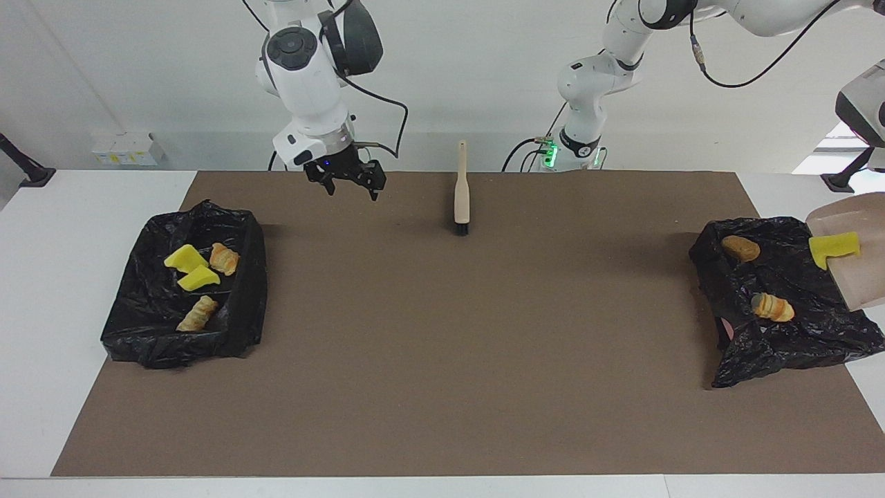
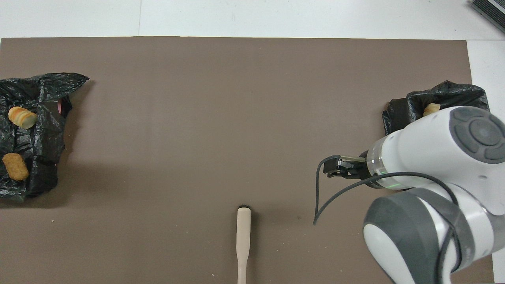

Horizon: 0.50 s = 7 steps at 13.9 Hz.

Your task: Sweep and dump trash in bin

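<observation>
Right gripper [image 1: 354, 181]: jaws wide apart, holding nothing; it hangs over the mat [image 1: 442, 387] between the brush [image 1: 461, 190] and the bin at the right arm's end [image 1: 238, 290], probably clear of the brush because sweeping looks done.
Left gripper: out of view at the table's edge; closed, presumably on the dustpan's handle, though the grip itself cannot be seen.
Dustpan [image 1: 857, 273]: tipped steeply over the bin at the left arm's end [image 1: 795, 342], so that its load slides off.
Brush: lies flat on the mat, handle toward the robots, bristles away, midway between the two bins.
Trash, left-arm bin: two brown bread-like lumps [image 1: 740, 247] lie on the black liner; one yellow chunk [image 1: 835, 247] sits at the dustpan's lip, not yet seen to have dropped.
Trash, right-arm bin: two yellow wedges [image 1: 187, 257] and two tan ridged lumps [image 1: 224, 259] rest inside.
Look: yellow pieces sponge-like and sharp-edged; brown ones rounded and crusty.
Mat: no scraps visible on it.
</observation>
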Each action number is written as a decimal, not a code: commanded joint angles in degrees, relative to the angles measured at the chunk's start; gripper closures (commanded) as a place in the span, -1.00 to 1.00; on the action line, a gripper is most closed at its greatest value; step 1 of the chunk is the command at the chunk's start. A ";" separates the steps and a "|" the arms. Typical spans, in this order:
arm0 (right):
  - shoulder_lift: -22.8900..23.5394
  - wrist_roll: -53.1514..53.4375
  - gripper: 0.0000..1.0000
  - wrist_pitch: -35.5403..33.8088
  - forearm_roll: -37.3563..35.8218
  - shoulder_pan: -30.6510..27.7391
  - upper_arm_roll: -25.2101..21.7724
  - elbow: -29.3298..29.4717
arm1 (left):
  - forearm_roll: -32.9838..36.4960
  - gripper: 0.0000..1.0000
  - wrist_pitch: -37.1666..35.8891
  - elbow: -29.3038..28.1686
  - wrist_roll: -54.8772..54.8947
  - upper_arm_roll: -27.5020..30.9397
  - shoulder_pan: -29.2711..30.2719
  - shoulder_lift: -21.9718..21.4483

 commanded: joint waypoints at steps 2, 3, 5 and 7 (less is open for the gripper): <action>1.02 -0.42 -1.00 -3.87 -2.02 -3.28 0.58 7.20 | 2.77 1.00 -0.84 -1.09 -2.18 0.53 -1.77 -1.91; 1.46 -0.60 -1.00 -4.40 -2.89 -4.42 0.58 9.31 | 2.86 1.00 -1.19 -1.09 -4.44 0.62 -2.38 -2.00; 1.82 -0.77 -1.00 -4.93 -6.66 -5.31 0.67 12.48 | 5.13 1.00 -3.90 -1.18 -8.49 0.36 -3.79 -2.00; 1.91 -3.48 -1.00 -6.50 -10.00 -5.40 0.58 15.38 | 4.54 1.00 -6.81 -1.70 -9.30 0.18 -5.63 -2.35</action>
